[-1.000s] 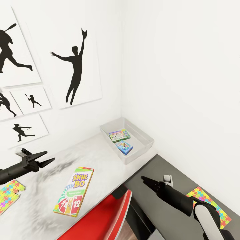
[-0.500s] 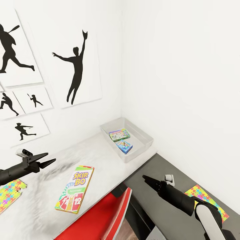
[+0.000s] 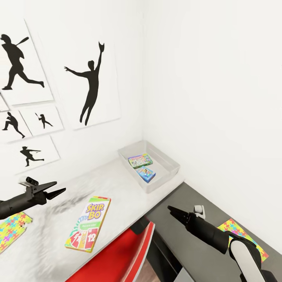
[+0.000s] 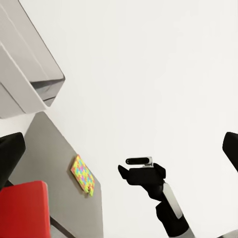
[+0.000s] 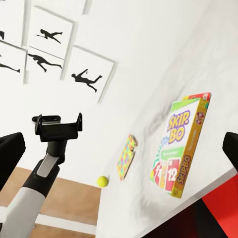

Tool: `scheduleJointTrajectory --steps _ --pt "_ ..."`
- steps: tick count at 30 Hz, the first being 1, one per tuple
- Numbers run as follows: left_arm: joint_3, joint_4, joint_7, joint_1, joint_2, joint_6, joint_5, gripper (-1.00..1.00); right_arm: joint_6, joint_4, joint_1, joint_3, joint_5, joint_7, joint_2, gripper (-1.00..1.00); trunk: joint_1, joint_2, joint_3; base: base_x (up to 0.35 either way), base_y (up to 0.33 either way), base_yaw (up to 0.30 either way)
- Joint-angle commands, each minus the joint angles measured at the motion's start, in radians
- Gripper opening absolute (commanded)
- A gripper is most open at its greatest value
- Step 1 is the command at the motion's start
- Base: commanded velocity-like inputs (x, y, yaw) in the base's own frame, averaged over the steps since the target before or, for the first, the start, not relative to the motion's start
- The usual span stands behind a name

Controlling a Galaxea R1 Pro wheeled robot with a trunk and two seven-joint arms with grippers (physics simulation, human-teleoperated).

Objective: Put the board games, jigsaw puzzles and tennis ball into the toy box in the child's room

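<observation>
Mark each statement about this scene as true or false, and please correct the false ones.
1. The toy box already holds two printed boxes. True.
2. The SKIP-BO box is held by the left gripper. False: it lies flat on the table, and that gripper is open and empty.
3. One puzzle lies on the dark lower unit. True.
4. The tennis ball is inside the toy box. False: it rests on the table, near the other puzzle.
5. The right gripper holds a puzzle. False: it holds nothing.
</observation>
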Motion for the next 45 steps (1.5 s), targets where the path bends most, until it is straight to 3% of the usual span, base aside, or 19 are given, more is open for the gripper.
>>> scheduleJointTrajectory --steps 1,14,34,45 --pt "0.000 0.000 -0.004 -0.001 0.001 0.011 -0.001 1.00 0.006 0.000 -0.001 -0.001 0.000 0.002 0.001 1.00 0.001 -0.002 0.000 -0.015 0.000 0.000" --pt "0.001 0.000 -0.004 0.000 0.005 0.011 -0.001 1.00 0.005 0.000 -0.001 -0.001 0.000 0.001 0.008 1.00 0.001 -0.002 0.021 -0.103 0.023 0.085" --pt "0.001 0.000 -0.004 0.000 0.005 0.011 -0.001 1.00 0.005 0.000 -0.001 0.000 0.001 -0.005 0.011 1.00 0.001 -0.002 0.043 -0.134 0.046 0.224" --pt "0.000 0.000 -0.004 0.001 0.003 0.011 -0.001 1.00 0.006 0.000 -0.001 0.008 0.000 -0.064 0.013 1.00 0.001 -0.002 0.048 -0.145 0.184 0.275"
